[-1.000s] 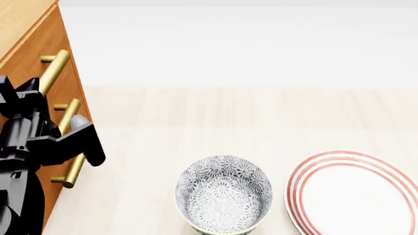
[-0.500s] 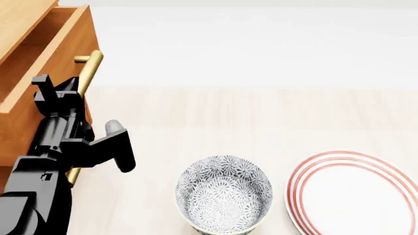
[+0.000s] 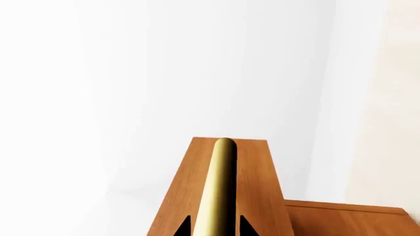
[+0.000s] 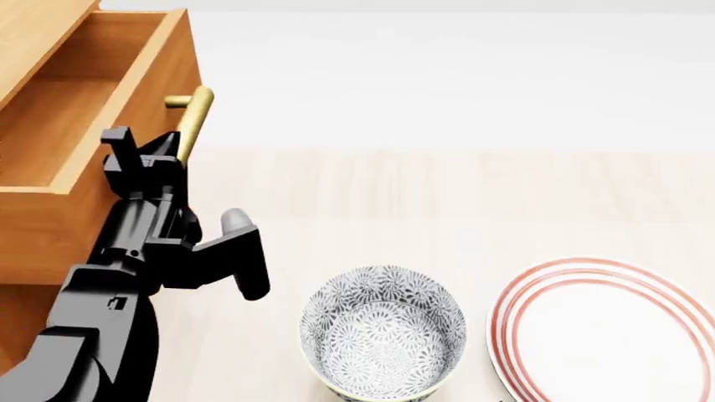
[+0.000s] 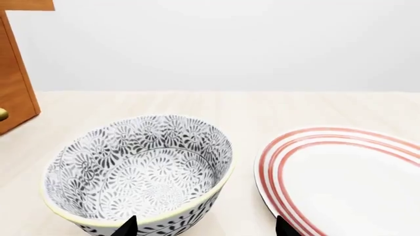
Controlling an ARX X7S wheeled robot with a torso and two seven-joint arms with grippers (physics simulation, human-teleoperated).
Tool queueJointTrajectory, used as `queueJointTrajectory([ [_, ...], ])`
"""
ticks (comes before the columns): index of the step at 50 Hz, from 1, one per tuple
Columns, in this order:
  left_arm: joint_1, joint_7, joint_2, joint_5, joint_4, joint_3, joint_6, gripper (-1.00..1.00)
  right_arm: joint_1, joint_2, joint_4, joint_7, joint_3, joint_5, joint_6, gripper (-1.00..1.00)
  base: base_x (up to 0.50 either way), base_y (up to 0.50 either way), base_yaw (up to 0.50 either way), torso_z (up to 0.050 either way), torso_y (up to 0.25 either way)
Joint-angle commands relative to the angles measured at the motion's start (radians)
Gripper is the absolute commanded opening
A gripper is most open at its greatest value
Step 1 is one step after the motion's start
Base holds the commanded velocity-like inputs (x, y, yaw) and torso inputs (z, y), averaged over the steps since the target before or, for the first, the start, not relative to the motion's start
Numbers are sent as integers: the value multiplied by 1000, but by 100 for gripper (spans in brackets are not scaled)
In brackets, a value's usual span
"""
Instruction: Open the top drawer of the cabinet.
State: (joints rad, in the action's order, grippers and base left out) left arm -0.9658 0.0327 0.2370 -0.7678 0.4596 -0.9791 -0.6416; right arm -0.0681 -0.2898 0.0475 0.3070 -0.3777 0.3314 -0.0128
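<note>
The cabinet point(image 4: 32, 33) stands at the left edge of the head view. Its top drawer point(image 4: 79, 100) is pulled out, so the bare wooden inside shows. My left gripper point(image 4: 147, 157) is shut on the drawer's brass bar handle point(image 4: 192, 115). In the left wrist view the handle point(image 3: 221, 187) runs between both dark fingertips point(image 3: 184, 227) in front of the drawer front point(image 3: 259, 196). The lower drawers are hidden under the open one and my arm. My right gripper point(image 5: 205, 228) is open, and the head view does not show it.
A patterned grey-and-white bowl point(image 4: 383, 331) sits on the pale wooden surface close to my left arm. A white plate with red rings point(image 4: 609, 331) lies to its right. In the right wrist view the bowl point(image 5: 141, 172) and plate point(image 5: 347, 182) lie just ahead of the open fingers.
The top drawer has slid out from shut to well open. My left gripper moved rightward with the handle in its grip. Bowl and plate stayed put.
</note>
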Motion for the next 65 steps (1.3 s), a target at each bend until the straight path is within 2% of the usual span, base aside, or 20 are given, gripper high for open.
queueJointTrajectory([
  [1,-26,-44,-58,-48,-72,-44,23,-100,0,20,5,-22,22,-20,-14,100,0,0,-5,0,0],
  [14,-16,-49,-63,-42,-99,-43,18,-100,1,16,-1,-20,16,-16,-10,100,-2,0,-1,0,1],
  [15,-17,-42,-61,-43,-91,-44,21,100,1,15,-3,-19,16,-14,-7,100,-12,0,0,0,0],
  [22,-11,-37,-62,-41,-136,-25,-1,100,-1,15,2,-19,13,-11,-5,100,0,0,0,0,0],
  [36,33,-143,-97,35,-519,105,-109,100,-2,12,6,-19,9,-6,-8,100,0,0,0,1,0],
  [40,38,-215,-143,52,-668,154,-203,100,-1,11,1,-17,7,-5,-5,100,0,0,0,0,2],
  [47,10,-258,-206,80,-798,235,-305,100,-2,10,1,-15,6,-2,-3,100,0,0,0,0,0],
  [48,6,-282,-224,87,-825,245,-357,100,-4,12,10,-17,5,-3,-9,100,0,0,0,0,0],
  [55,-81,-175,-231,300,-869,315,-526,100,-6,11,11,-13,6,2,-6,100,0,0,0,0,0],
  [65,-125,-135,-198,332,-847,386,-573,100,-8,9,7,-5,7,8,2,100,0,0,0,0,0],
])
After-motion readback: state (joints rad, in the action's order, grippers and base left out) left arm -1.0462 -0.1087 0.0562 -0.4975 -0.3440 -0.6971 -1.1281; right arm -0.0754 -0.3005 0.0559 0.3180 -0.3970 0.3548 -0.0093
